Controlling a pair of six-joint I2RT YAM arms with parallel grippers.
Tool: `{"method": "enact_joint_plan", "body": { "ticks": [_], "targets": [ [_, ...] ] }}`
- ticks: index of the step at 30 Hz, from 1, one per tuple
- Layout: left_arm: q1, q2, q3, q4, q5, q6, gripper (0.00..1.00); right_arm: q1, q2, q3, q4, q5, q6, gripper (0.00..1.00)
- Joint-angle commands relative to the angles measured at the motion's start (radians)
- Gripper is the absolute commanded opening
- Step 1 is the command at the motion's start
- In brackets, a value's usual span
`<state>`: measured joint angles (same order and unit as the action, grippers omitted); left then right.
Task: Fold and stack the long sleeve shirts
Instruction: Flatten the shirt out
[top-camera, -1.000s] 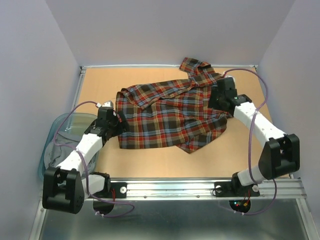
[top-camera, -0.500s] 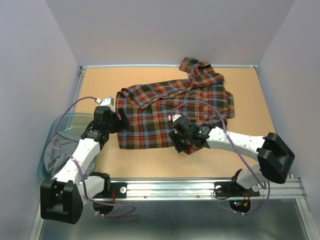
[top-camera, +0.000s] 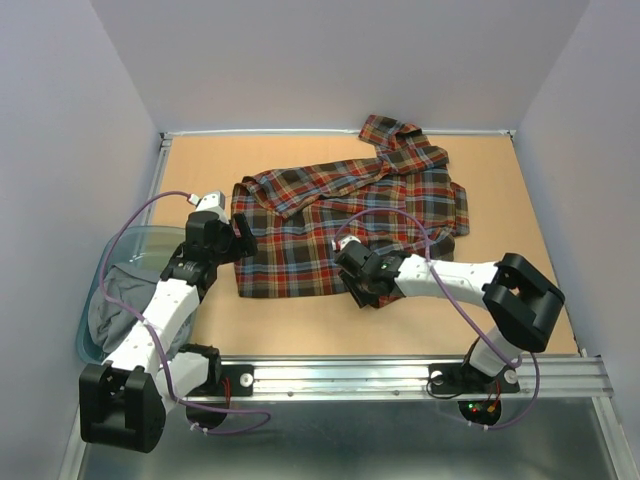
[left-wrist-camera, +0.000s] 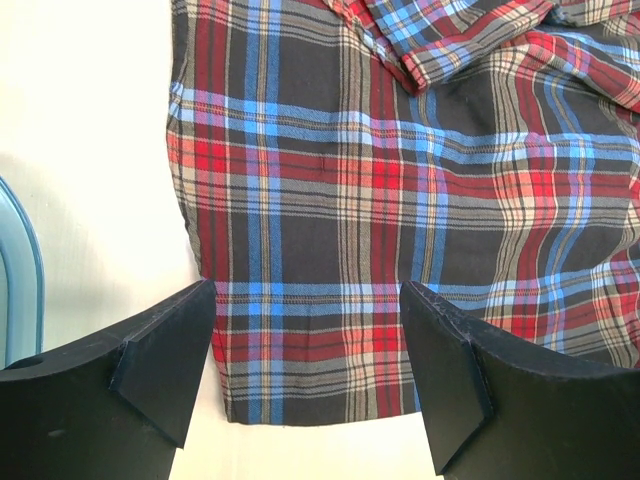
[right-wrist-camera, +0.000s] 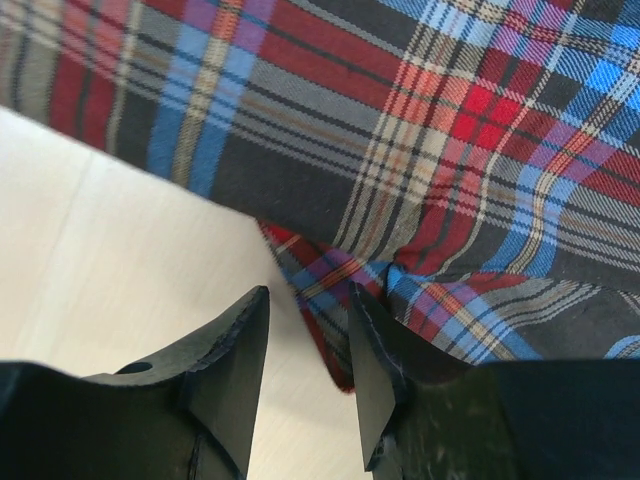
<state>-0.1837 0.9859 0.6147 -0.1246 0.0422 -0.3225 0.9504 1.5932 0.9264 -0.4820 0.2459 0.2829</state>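
A see-through blue tub of grey cloth sits at the table's 8 o'clock. The left pincer stands wide, straddling the shirt's 8 o'clock hem corner. The soft woven plaid flannel lies rumpled across the middle, its collar toward 1 o'clock. The right pincer hangs over the hem at 6 o'clock, jaws narrow, bare table and a pointed fold showing in the gap. A second ago that arm was at the shirt's 3 o'clock side.
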Motion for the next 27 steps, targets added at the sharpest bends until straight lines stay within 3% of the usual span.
{"method": "enact_joint_plan", "body": {
  "ticks": [1,9,10,16,20,27],
  "targets": [
    [-0.005,-0.024,0.01,0.034,-0.019,0.014,0.85,0.005,0.034,0.0,0.043,0.067,-0.008,0.43],
    [-0.005,-0.015,0.013,0.033,-0.021,0.014,0.85,0.005,0.096,-0.003,0.042,0.092,0.035,0.42],
    [-0.005,-0.015,0.013,0.034,-0.019,0.014,0.85,0.005,0.108,-0.003,0.042,0.09,0.042,0.33],
    [-0.005,-0.018,0.011,0.036,-0.021,0.014,0.85,0.004,0.09,0.002,0.031,0.088,0.05,0.02],
    [-0.005,-0.016,0.011,0.034,-0.019,0.014,0.85,0.005,0.027,0.043,-0.013,0.096,0.006,0.01],
    [-0.005,-0.012,0.011,0.036,-0.027,0.016,0.85,0.004,-0.179,0.267,-0.194,0.073,-0.126,0.01]
  ]
}}
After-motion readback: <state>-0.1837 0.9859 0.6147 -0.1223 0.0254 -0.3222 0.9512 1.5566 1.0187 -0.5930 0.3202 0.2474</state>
